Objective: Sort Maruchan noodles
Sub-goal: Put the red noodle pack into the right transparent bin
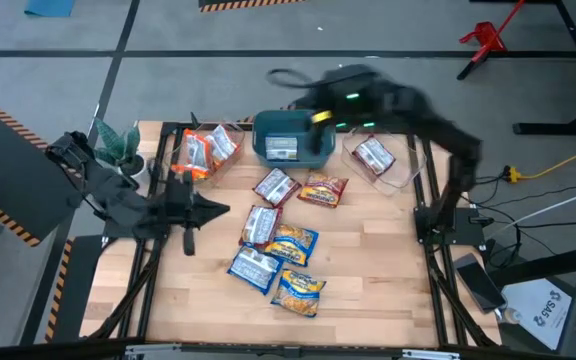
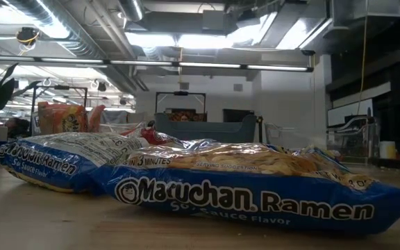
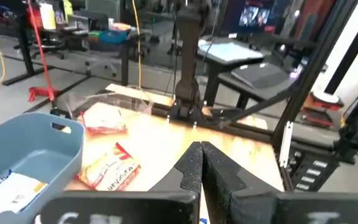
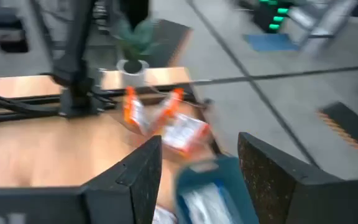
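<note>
Several Maruchan packets (image 1: 293,243) lie flat in the middle of the table; the nearest blue ones fill the low view (image 2: 255,187). One blue-white packet (image 1: 282,148) lies in the teal bin (image 1: 318,152). Orange packets (image 1: 208,150) stand in a clear container at far left, and a red-white one (image 1: 373,155) lies in a clear container at far right. My right gripper (image 4: 197,162) hovers open over the teal bin (image 4: 225,180), holding nothing. My left gripper (image 3: 201,163) is shut and empty, left of the loose packets (image 1: 218,208).
A small potted plant (image 1: 118,145) stands at the table's far left corner. Black frame rails (image 1: 423,190) run along both sides of the table. Bare wood shows along the near edge (image 1: 358,300).
</note>
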### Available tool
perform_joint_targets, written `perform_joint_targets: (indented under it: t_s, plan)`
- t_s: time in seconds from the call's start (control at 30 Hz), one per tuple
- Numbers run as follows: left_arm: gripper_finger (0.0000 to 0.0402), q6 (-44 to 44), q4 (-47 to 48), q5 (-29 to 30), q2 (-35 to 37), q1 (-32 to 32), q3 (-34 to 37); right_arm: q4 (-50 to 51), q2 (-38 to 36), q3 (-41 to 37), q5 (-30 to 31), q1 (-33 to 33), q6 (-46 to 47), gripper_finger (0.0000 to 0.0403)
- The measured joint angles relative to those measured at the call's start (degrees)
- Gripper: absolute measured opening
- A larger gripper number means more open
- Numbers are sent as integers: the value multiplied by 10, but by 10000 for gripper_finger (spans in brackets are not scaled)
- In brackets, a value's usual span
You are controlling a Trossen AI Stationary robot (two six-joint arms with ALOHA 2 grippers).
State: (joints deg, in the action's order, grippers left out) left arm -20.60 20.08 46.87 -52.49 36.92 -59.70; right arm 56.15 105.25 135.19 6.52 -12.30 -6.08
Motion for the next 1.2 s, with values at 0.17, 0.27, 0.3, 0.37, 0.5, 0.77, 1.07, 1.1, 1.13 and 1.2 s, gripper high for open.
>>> perform_joint_targets:
  t_s: [0.17, 0.27, 0.3, 0.37, 0.5, 0.77, 1.07, 1.1, 1.13, 1.2]
  plan:
    - [0, -26, -10, -1, -63, -13, 0, 107, -108, -2, 46, -1, 44, 184]
    - [0, -46, -31, -15, -98, -20, 0, 163, -162, -1, 46, -1, 66, 182]
    - [0, -47, -39, -25, -110, -23, 0, 184, -174, -1, 48, -1, 71, 182]
    - [0, -48, -59, -54, -133, -30, 0, 227, -193, -2, 62, -1, 72, 182]
    - [0, -48, -87, -109, -154, -44, 0, 331, -221, -3, 110, -1, 83, 182]
    - [0, -39, -89, -128, -119, -56, 0, 336, -302, -177, 53, -1, 196, 182]
    - [0, 31, -96, -143, -104, -53, 0, 155, -494, -633, -1, 35, 350, 182]
    - [0, 32, -97, -150, -108, -59, 0, 96, -514, -684, -7, 44, 360, 182]
    - [0, 32, -97, -157, -112, -67, 0, 32, -531, -733, -20, 52, 368, 182]
    - [0, 32, -93, -179, -122, -84, 0, -110, -553, -820, -62, 66, 379, 182]
